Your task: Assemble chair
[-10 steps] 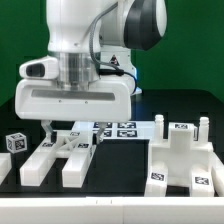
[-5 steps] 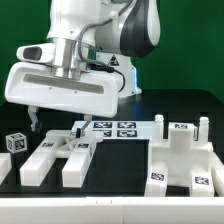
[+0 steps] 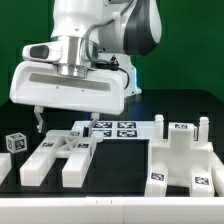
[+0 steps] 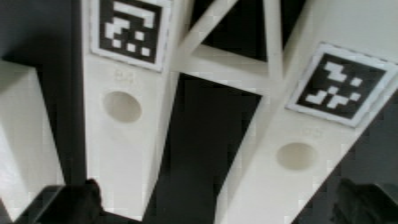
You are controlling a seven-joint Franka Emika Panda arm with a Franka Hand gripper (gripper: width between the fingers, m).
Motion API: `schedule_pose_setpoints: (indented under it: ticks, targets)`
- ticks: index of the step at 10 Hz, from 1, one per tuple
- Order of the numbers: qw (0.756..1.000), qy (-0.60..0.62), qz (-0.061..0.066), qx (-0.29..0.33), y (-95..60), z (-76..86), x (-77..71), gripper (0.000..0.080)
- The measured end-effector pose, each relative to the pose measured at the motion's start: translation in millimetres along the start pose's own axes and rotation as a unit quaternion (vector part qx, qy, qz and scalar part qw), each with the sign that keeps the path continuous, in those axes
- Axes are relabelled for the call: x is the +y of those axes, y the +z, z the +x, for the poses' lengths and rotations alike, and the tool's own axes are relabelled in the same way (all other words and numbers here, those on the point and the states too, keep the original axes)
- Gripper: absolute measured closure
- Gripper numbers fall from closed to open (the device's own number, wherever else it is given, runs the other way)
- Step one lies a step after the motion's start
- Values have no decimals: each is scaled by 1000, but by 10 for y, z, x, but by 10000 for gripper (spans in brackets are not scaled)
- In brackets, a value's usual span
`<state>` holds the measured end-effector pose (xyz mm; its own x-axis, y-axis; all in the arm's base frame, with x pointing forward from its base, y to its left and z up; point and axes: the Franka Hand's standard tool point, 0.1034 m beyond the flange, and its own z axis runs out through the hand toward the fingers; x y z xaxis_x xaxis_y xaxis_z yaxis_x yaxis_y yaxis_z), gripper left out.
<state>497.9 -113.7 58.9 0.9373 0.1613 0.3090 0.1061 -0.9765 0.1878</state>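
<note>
One small tagged cube [image 3: 14, 142], two long tagged bars [image 3: 39, 163], one big notched part [image 3: 186, 160], one marker board [image 3: 116, 129].

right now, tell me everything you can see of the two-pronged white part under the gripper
The two-pronged white part looks like chunky matte plastic: two long bars, seemingly joined at the far end, lying flat on the black table. Each bar bears a square tag and a round hole. Nothing else touches it.

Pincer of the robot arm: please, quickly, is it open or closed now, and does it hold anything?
Pincer: open, holding nothing, above the chunky white plastic chair parts.
</note>
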Motion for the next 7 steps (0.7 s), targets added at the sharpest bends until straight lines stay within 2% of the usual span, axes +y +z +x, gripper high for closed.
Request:
schedule_pose_setpoints:
  ticks: [5, 7]
  targets:
    - [1000, -8, 3, -4, 15, -23, 2, 151]
    - [999, -22, 20, -13, 57, -83, 5, 151]
